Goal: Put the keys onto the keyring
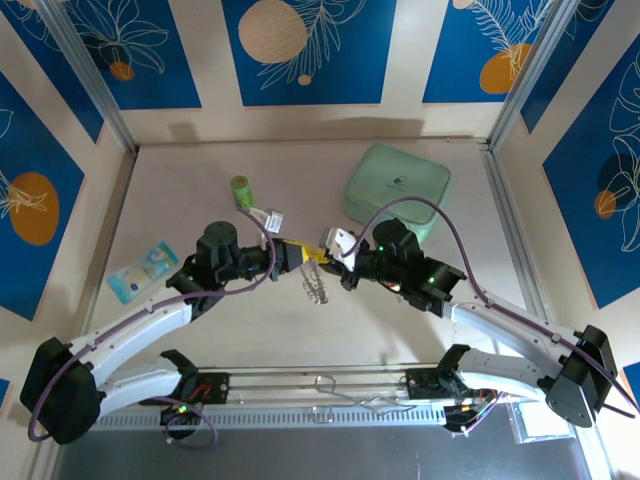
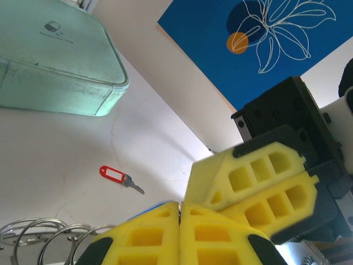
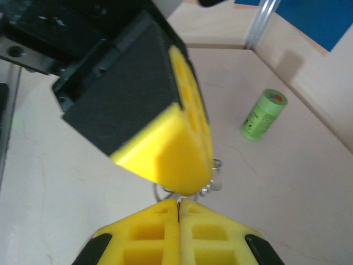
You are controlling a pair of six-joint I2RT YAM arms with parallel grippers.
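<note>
Pale table (image 1: 400, 335), red-tagged key (image 2: 120, 178), keyring (image 1: 315, 287).

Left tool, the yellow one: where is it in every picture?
Top external: left tool mid-table, tip to tip with the right tool.
Left wrist: left tool at bottom centre, fingers shut.
Right wrist: left tool big and blurry across the middle.
Shared landmark: the silvery keyring, close beside it in every view.

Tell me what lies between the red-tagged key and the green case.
Only bare table, in the left wrist view, between the red-tagged key and the green case.
</note>
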